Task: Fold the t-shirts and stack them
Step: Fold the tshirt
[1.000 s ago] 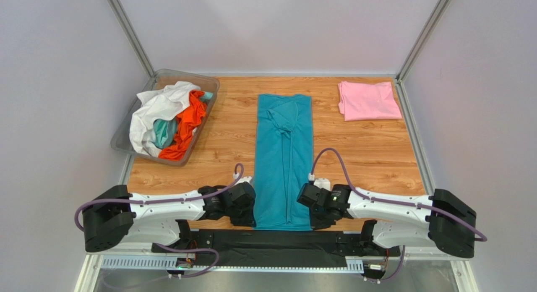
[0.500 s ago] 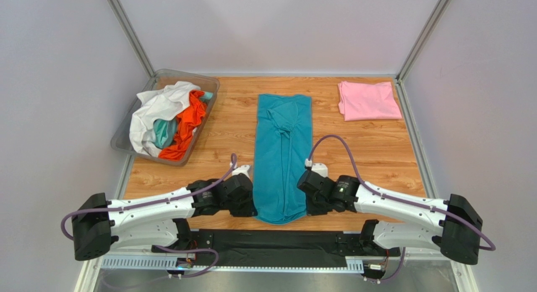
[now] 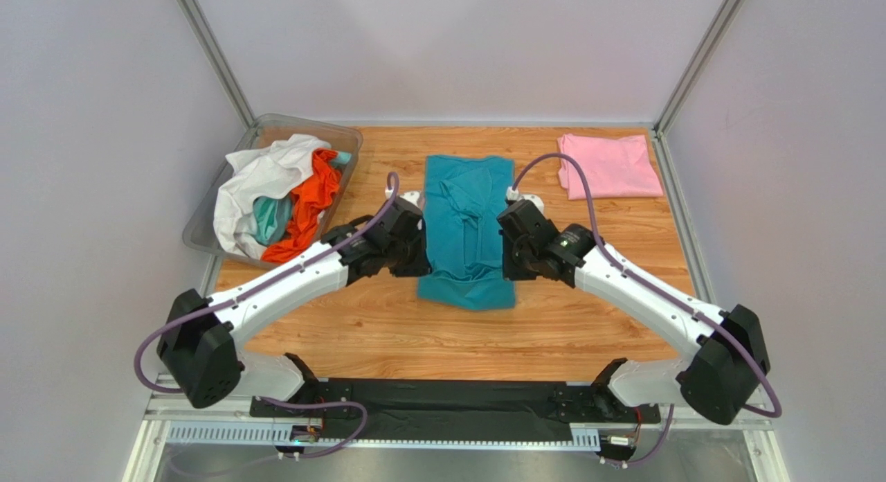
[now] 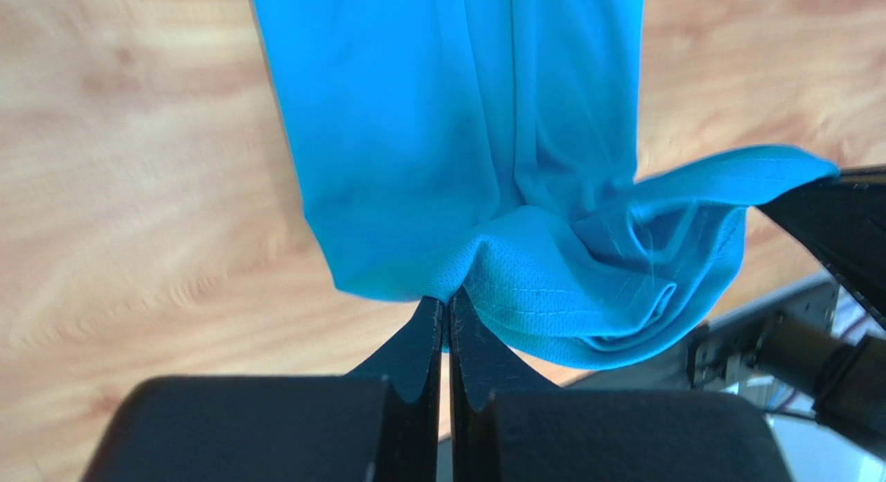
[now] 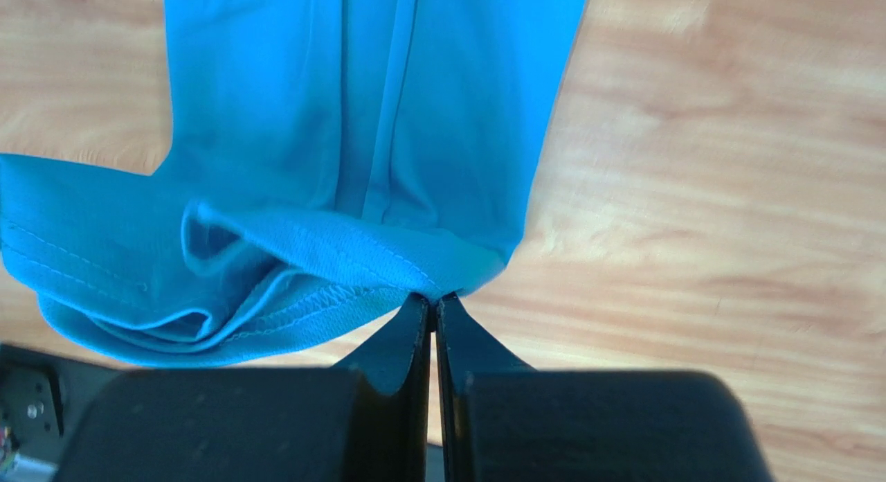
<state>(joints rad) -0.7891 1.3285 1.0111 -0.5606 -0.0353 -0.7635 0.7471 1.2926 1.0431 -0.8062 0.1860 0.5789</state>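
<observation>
Near edge: both arm bases sit here, with bare wood surface point(image 3: 416, 331) just beyond them. The left arm point(image 3: 291, 285) and right arm point(image 3: 645, 295) reach forward and inward toward the middle of the surface.

Teal shirt point(image 3: 465, 233): lies at mid surface as a long narrow strip running near to far. Its near end is a rounded fold. The hem is brought back over the layer beneath and held between the two arms.

Left jaws: pressed together, pinching the left corner of the teal shirt's hem. In the left wrist view the stitched hem bunches and sags to the right of the pinch. The flat lower layer runs away underneath it.

Right jaws: pressed together, pinching the right corner of the same hem. In the right wrist view the hem droops to the left in loose folds. The layer below it lies smooth on the wood.

The two pinch points are level with each other, one at each side edge of the strip. The collar end lies flat beyond them, toward the far edge.

Far left: a clear bin point(image 3: 203, 233) holds a crumpled heap. A white shirt point(image 3: 260, 181) is on top, an orange shirt point(image 3: 312, 207) to its right, and a pale aqua shirt point(image 3: 272, 217) shows between them.

Far right corner: a pink shirt point(image 3: 608, 165), folded flat, well apart from the teal shirt.
</observation>
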